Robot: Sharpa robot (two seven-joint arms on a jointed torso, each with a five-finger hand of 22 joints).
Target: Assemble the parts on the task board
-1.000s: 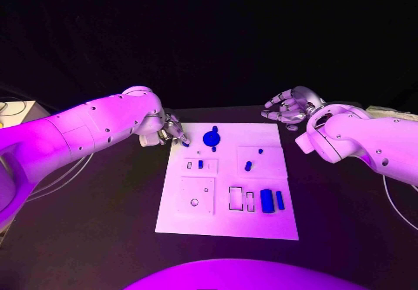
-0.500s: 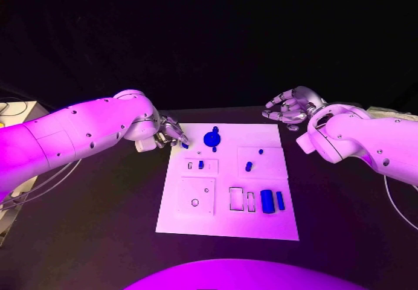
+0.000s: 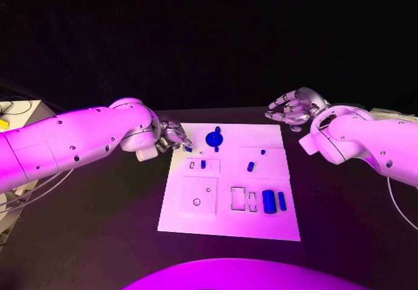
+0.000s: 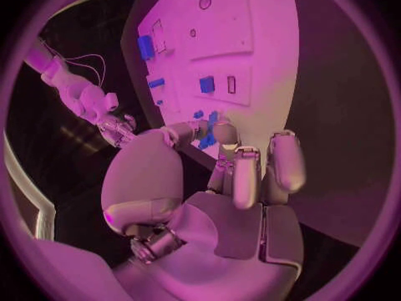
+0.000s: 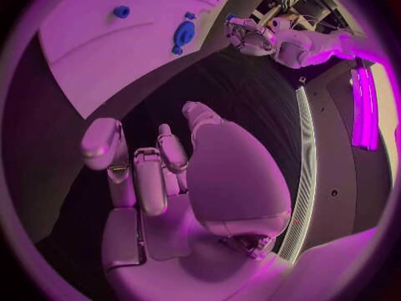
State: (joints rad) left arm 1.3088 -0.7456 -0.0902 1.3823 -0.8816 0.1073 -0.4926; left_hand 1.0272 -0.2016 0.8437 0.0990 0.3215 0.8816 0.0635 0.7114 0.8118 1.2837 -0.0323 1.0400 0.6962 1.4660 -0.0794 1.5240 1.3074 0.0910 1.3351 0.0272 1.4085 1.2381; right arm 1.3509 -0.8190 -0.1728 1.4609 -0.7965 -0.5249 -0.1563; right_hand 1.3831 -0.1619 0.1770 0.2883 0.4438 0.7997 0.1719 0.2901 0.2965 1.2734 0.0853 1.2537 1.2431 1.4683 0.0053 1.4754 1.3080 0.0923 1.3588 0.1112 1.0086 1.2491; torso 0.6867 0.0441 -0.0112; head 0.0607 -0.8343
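The white task board [image 3: 228, 225] lies mid-table. My left hand [image 3: 171, 138] hovers at its far left corner and pinches a small blue part [image 3: 187, 148] between thumb and fingertip; the left wrist view shows that part [image 4: 204, 138] at the fingertips [image 4: 224, 132]. A round blue part [image 3: 212, 139] stands at the board's far edge. Small blue parts [image 3: 203, 164] [image 3: 250, 166] stand in the middle row, and a blue block [image 3: 268, 201] stands near the right edge. My right hand [image 3: 296, 109] floats off the far right corner, fingers loosely bent and apart, holding nothing.
Black table [image 3: 96, 229] surrounds the board on all sides. Outlined slots [image 3: 237, 198] and a square plate with a hole [image 3: 197, 194] sit in the board's near half. A pale box [image 3: 17, 112] stands at the table's far left.
My left hand has risen slightly over the board's far left corner, the small blue part still in its pinch. The right hand has hardly moved.
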